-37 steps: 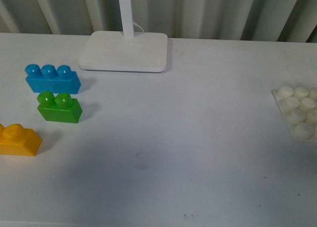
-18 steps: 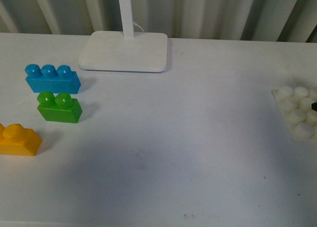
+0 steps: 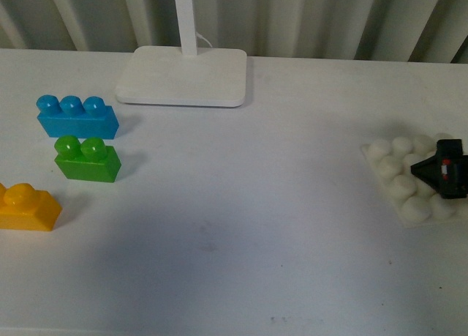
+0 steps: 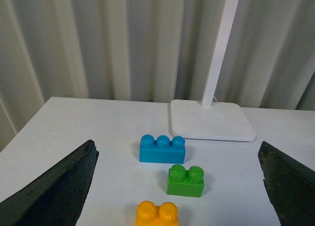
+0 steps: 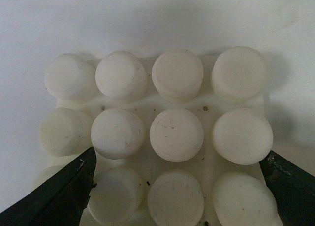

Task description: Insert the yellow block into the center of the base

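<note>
Oddly enough, no single view gives me everything. On the right wrist view the right gripper (image 5: 179, 153) has its jaws spread wide, one dark finger at each lower corner of the picture. The base (image 5: 177, 95) fills the space between them, its round white studs close and speckled with small dark marks. I cannot tell from there whether either finger touches the plate. The front view shows only a dark part of that gripper, low over the base's right-hand studs, with the plate lying flat near the right edge of the surface (image 3: 256, 204). The left gripper (image 4: 175, 145) appears only in its own wrist view, with the jaws wide open and nothing held. Between its fingers I look down a row of three bricks. The yellow block (image 4: 157, 213) is nearest and cut by the picture's edge, but both its studs are plain. The green block (image 4: 186, 181) is next, then the blue block (image 4: 163, 148), with the white slab with its pole (image 4: 212, 126) behind them. In the front view the yellow block sits upright at the far left, half cut off with only one stud fully in sight. It lies near the green brick and well apart from the base across the open surface. Neither wrist view shows both the block and the base.
</note>
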